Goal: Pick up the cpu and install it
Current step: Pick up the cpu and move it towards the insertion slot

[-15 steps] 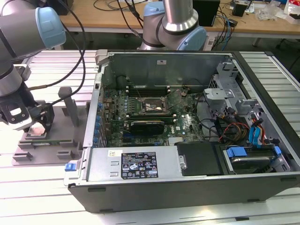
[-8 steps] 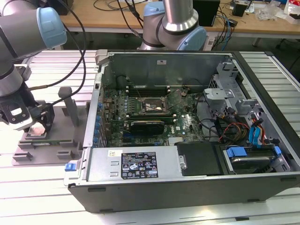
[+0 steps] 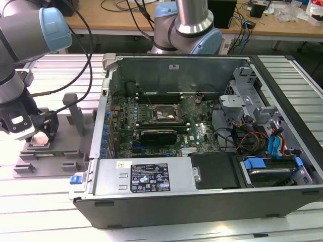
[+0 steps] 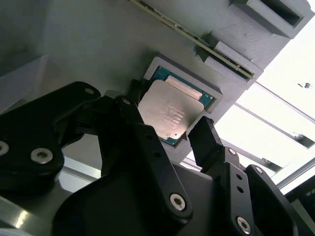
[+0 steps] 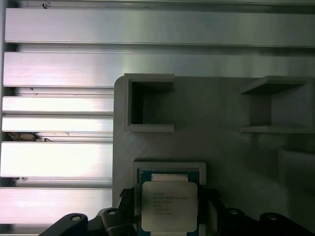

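You see the claw [image 4: 167,118] with fingers apart, straddling the cpu [image 5: 170,206], which lies flat in the fixture [image 3: 63,156] recess on the tabletop [image 3: 30,214] beside the case [image 3: 202,171], apparently so that opposite edges are presented for gripping.

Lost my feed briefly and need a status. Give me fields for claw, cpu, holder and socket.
claw: open, straddling the cpu
cpu: flat in its recess in the holder, not yet lifted
holder: grey, on the table, at the exterior view's left of the case
socket: inside the case, away from the claw
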